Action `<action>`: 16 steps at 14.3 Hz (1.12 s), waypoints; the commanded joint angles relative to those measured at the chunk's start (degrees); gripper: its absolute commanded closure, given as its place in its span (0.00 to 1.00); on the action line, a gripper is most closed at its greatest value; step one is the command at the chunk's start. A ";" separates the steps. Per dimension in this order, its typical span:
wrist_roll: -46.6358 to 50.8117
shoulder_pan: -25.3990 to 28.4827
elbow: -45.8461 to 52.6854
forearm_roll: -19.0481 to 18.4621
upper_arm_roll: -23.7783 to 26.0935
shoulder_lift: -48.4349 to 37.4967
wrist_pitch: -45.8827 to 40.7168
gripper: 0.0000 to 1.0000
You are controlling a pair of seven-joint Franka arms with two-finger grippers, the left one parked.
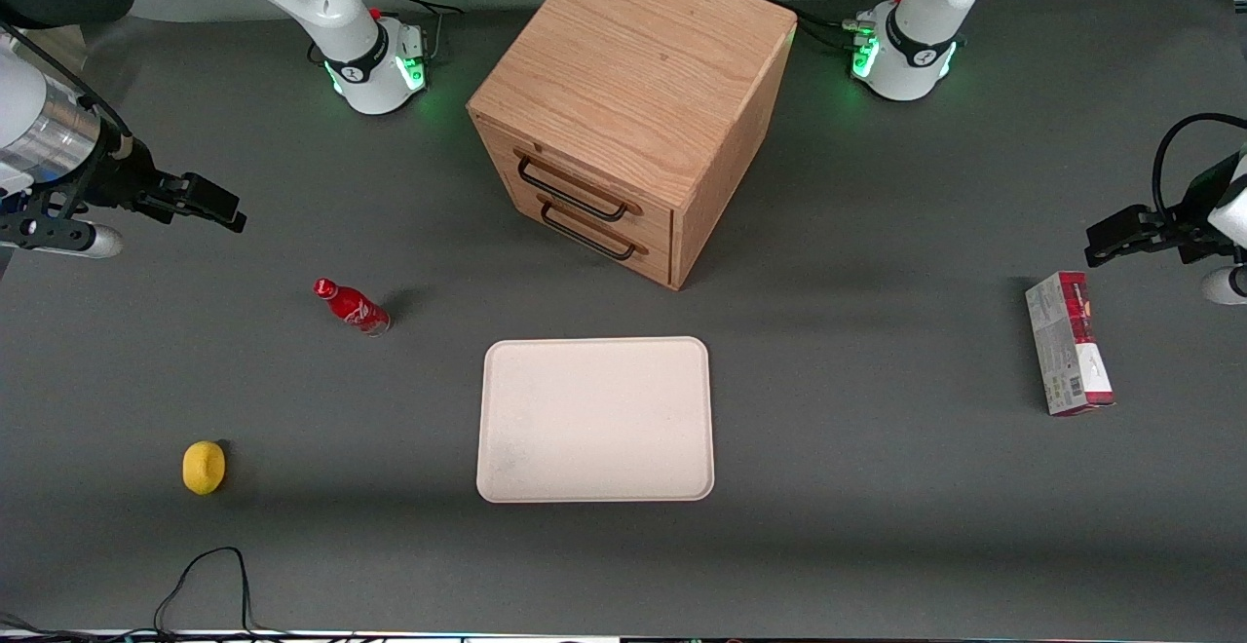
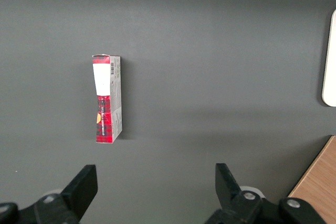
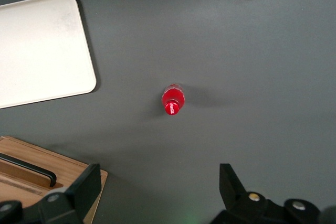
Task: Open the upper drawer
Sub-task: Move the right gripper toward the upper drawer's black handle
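The upper drawer (image 1: 585, 185) was closed, flush with the front of the oak cabinet (image 1: 633, 68), and its long black bar handle (image 1: 570, 193) sat just above the same handle of the lower drawer (image 1: 599, 232), which was closed too. The cabinet stood in the middle of the dark grey table (image 1: 877, 526), farther from the front camera than the beige tray (image 1: 595, 419), which lay flat and had nothing on it. The gripper (image 1: 229, 209) hung in the air toward the working arm's end of the table, well apart from the cabinet, and its two black fingers (image 3: 84, 190) were spread wide with nothing between them. Under it, a small red bottle (image 1: 353, 306) with white script on its side, which could not be read, stood on the table. A yellow lemon (image 1: 204, 467) lay nearer to the front camera than the bottle. Toward the parked arm's end of the table lay a red and grey carton (image 1: 1068, 343) with a barcode; its printing was too small to read.
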 commanded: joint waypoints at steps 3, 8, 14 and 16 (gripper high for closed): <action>-1.53 -0.31 3.37 -0.77 0.41 2.12 -1.58 0.00; -7.77 0.04 12.06 -0.07 6.63 6.43 -4.73 0.00; -8.12 0.56 17.53 -0.34 21.22 9.51 -6.59 0.00; -11.36 1.00 21.29 -0.68 26.75 12.92 -6.76 0.00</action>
